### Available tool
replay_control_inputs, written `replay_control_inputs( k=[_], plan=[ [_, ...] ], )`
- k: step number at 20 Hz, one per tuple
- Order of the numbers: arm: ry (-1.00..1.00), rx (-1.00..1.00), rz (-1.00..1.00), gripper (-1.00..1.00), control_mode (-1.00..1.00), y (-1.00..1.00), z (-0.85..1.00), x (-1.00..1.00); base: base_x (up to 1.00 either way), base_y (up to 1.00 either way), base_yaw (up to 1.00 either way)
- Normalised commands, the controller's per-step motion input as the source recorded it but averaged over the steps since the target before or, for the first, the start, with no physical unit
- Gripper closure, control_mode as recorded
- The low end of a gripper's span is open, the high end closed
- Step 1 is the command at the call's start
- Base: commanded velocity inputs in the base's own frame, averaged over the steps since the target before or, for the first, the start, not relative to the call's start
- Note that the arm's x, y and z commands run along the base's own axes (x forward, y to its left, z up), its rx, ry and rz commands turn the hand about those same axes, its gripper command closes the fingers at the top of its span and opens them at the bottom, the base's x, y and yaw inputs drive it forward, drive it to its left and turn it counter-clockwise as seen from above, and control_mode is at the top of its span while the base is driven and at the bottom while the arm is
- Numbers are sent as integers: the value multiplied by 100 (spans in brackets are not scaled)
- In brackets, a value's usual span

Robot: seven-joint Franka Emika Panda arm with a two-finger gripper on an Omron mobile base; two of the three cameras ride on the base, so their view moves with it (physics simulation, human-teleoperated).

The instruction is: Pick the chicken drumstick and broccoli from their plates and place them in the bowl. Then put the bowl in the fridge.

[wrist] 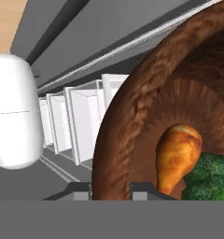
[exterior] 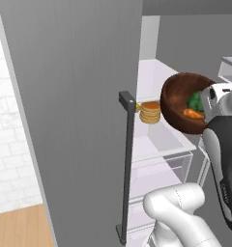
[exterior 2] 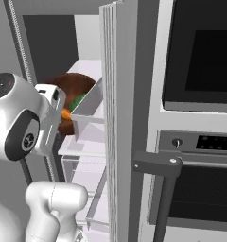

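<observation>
Clamping the bowl [exterior: 178,99] rim, the gripper [wrist: 111,190] carries chicken drumstick [wrist: 177,156] and broccoli [wrist: 209,179] inside.

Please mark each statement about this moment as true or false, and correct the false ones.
1. The fridge door is closed. False: it stands open and the white shelves show.
2. The chicken drumstick and the broccoli lie inside the bowl. True.
3. The bowl stands flat on a shelf. False: it is tilted on its side, held up at the open fridge.
4. The pincer is shut on the bowl's rim. True.
5. A stack of pancakes sits on a fridge shelf. True.
6. The bowl is pale blue. False: it is dark reddish-brown wood.
</observation>
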Motion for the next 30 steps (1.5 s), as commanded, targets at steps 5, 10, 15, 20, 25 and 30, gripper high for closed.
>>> replay_control_inputs(
  k=[5,10,15,20,25,30],
  plan=[
    [-4,7,0,100,-100,0,35,98,0,0,0],
    [-7,1,0,100,-100,0,39,60,0,0,0],
    [-13,0,0,100,-100,0,43,38,0,0,0],
    [1,0,0,100,-100,0,-3,52,0,0,0],
    [0,0,0,100,-100,0,-15,74,0,0,0],
    [0,0,0,100,-100,0,-30,52,0,0,0]
  ],
)
